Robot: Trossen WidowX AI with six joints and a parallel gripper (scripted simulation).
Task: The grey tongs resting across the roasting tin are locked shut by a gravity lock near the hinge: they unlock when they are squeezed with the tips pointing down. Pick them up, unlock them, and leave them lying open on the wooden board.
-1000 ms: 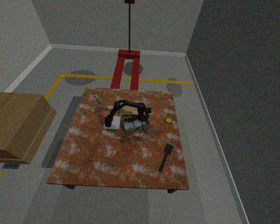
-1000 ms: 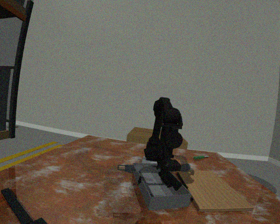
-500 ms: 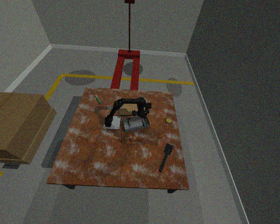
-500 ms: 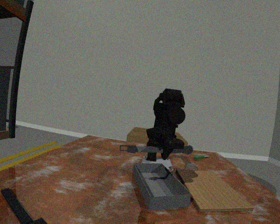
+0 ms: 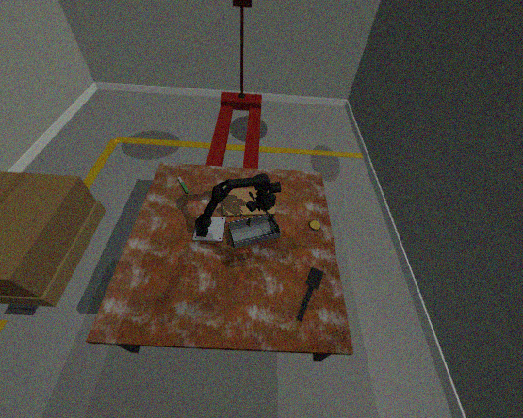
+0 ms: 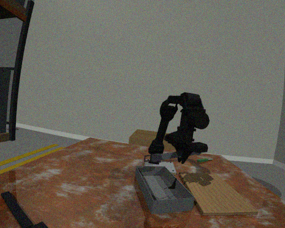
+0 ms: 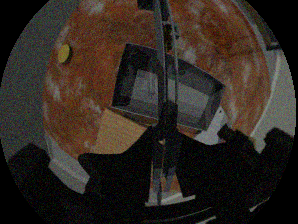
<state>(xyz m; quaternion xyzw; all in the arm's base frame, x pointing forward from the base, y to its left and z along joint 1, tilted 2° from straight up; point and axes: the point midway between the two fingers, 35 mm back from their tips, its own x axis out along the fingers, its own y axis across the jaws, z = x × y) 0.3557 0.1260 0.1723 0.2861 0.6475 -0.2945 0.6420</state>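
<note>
Grey metal tongs [image 6: 167, 155] [image 7: 160, 60] are up off the roasting tin [image 5: 235, 244] [image 6: 170, 206] [image 7: 118, 87], pinched between the gripper's [image 5: 254, 205] [image 6: 183, 160] [image 7: 168, 112] nearly closed fingers. We see the wooden board [image 5: 238, 192] [image 6: 221, 197] [image 7: 117, 132] just beside the tin. From above, we can barely pick out the tongs against the black arm [image 5: 220, 189] [image 6: 163, 128]. Close up, the gripper hides their middle, and the top edge cuts them off. We cannot tell whether the lock is engaged, nor identify the dark shape [image 6: 173, 184] inside the tin.

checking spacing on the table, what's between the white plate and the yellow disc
The tin, in the top view.
</note>
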